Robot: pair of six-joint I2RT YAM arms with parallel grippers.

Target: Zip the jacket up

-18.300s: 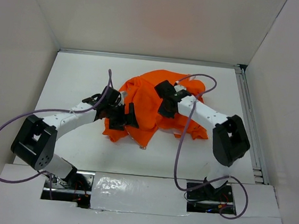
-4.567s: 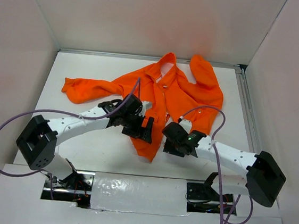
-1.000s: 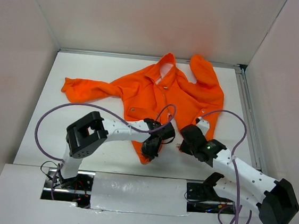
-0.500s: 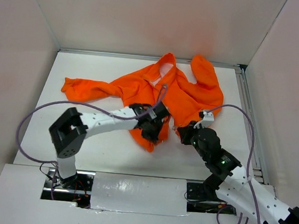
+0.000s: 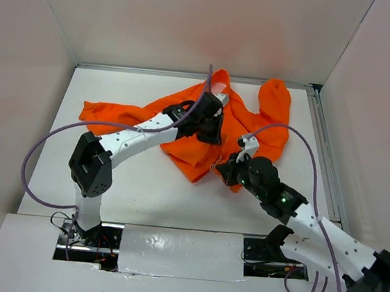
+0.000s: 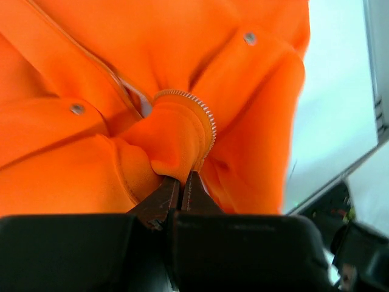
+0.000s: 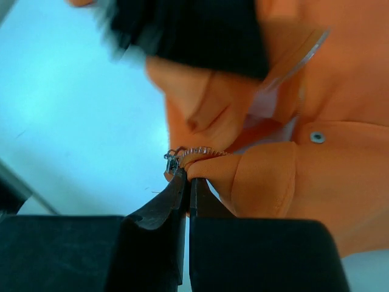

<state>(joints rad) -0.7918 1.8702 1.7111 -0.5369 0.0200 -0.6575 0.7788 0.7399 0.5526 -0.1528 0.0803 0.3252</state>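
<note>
The orange jacket (image 5: 236,122) lies spread at the back middle of the table, one sleeve (image 5: 107,114) stretched left. My left gripper (image 5: 210,131) sits on the jacket's front below the collar. In the left wrist view it (image 6: 181,177) is shut on a raised fold of jacket fabric edged with silver zipper teeth (image 6: 208,125). My right gripper (image 5: 222,168) is at the jacket's bottom hem. Seen from the right wrist, it (image 7: 189,176) is shut on the fabric edge right by the metal zipper slider (image 7: 172,160).
White walls box in the table (image 5: 108,179) on three sides, and a metal rail (image 5: 322,149) runs along the right edge. Purple cables (image 5: 49,141) loop off both arms. Snap buttons (image 6: 77,109) dot the jacket front.
The left gripper has travelled from the bottom hem up the front toward the collar. The right gripper has shifted slightly left at the hem, and its arm has swung round.
</note>
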